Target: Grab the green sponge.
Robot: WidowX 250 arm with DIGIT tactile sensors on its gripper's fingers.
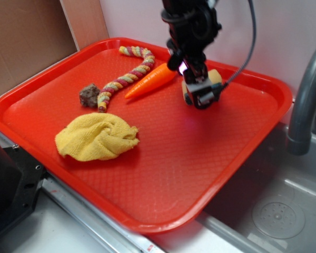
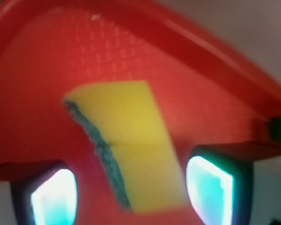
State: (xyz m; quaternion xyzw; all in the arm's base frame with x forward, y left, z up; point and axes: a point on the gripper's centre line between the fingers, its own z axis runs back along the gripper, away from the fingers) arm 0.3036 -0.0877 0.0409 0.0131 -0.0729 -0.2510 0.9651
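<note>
both fingers (image 2: pixel 54 194) are seen spread open, with the sponge (image 2: pixel 126 150) lying between them, its long axis running away from the gripper (image 1: pixel 199 95) toward the tray (image 1: pixel 226 158) rim.

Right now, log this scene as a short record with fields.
surface: red tray beside a sink
target: sponge, yellow top, green edge
gripper: gripper open, a finger on either side of the sponge
contact: cannot tell
near sponge: carrot
others: rope, brown cube, yellow cloth
grasp: not yet closed
</note>
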